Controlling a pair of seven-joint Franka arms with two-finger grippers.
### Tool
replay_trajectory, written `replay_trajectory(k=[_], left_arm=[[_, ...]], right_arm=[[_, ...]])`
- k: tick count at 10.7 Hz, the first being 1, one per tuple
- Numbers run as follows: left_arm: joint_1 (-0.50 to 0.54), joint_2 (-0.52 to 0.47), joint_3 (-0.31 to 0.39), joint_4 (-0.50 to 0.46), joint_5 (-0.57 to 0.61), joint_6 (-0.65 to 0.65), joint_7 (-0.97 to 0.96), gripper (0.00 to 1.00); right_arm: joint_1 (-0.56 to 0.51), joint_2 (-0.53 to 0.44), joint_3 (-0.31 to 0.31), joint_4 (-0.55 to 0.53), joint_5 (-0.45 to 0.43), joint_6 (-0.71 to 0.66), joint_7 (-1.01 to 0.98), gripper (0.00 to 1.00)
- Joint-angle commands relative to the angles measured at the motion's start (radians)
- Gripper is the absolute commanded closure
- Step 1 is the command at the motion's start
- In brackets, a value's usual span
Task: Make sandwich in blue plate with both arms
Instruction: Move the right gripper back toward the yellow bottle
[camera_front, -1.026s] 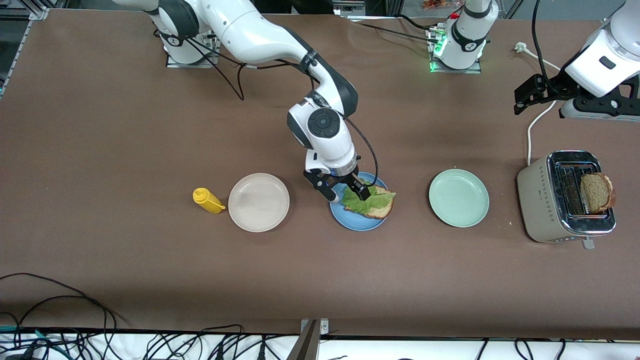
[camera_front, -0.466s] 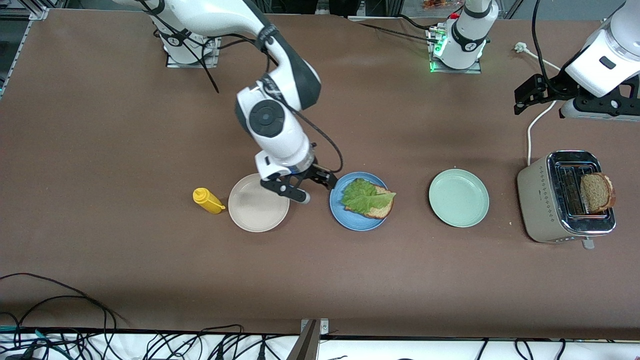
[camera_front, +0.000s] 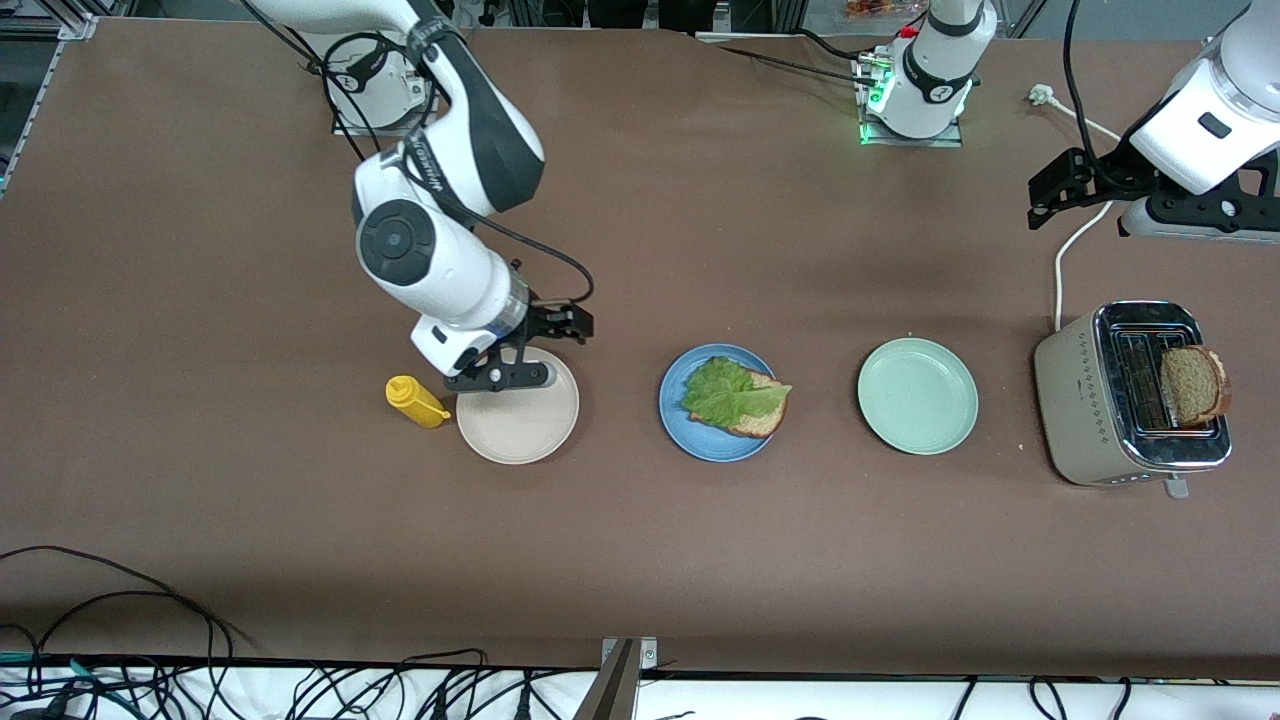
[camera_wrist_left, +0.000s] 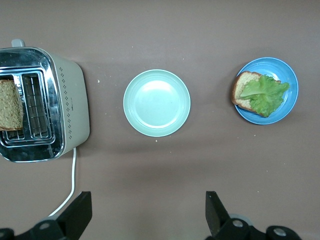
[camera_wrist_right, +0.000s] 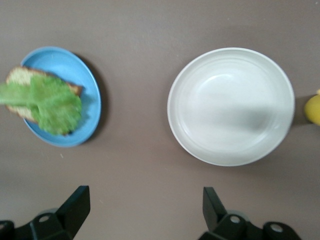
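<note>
Centrally on the brown tabletop (camera_front: 700, 560) sits the blue plate (camera_front: 685, 432), holding one bread slice (camera_front: 760, 418) with a ruffled lettuce leaf (camera_front: 730, 395) laid on top; the leaf covers most of the slice, and the crust peeks out at the plate's four o'clock edge in the front view. No second slice lies on it.

Toward the left arm's end of the tabletop, the pale green plate (camera_front: 917, 396) holds nothing. Past it, at that same end, stands a beige toaster (camera_front: 1090, 400) with two slots; a second bread slice (camera_front: 1195, 384) sticks up out of one slot, the other slot is bare.

Toward the right arm's end, the beige plate (camera_front: 520, 425) is also bare, with a yellow squeeze bottle (camera_front: 414, 401) lying just beside it at its nine o'clock in the front view.

The right claw (camera_front: 535, 350) hangs over the eleven-to-twelve o'clock rim of the beige plate, its fingers (camera_wrist_right: 75, 207) spread wide and holding nothing. The left claw (camera_front: 1060, 190) waits up in the air over the tabletop at the toaster's twelve o'clock, fingers (camera_wrist_left: 80, 212) likewise spread wide and gripping nothing.
</note>
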Motion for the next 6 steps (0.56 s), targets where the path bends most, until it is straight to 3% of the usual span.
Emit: replay_trajectory(k=[1, 6], left_arm=[[0.004, 0.013, -0.001, 0.028, -0.013, -0.017, 0.002, 0.0], [0.004, 0.013, -0.001, 0.028, -0.013, -0.017, 0.002, 0.0]], right_arm=[[-0.108, -0.133, 0.039, -0.128, -0.033, -0.071, -0.25, 0.0], [-0.282, -0.199, 0.039, -0.207, -0.05, -0.08, -0.791, 0.0]])
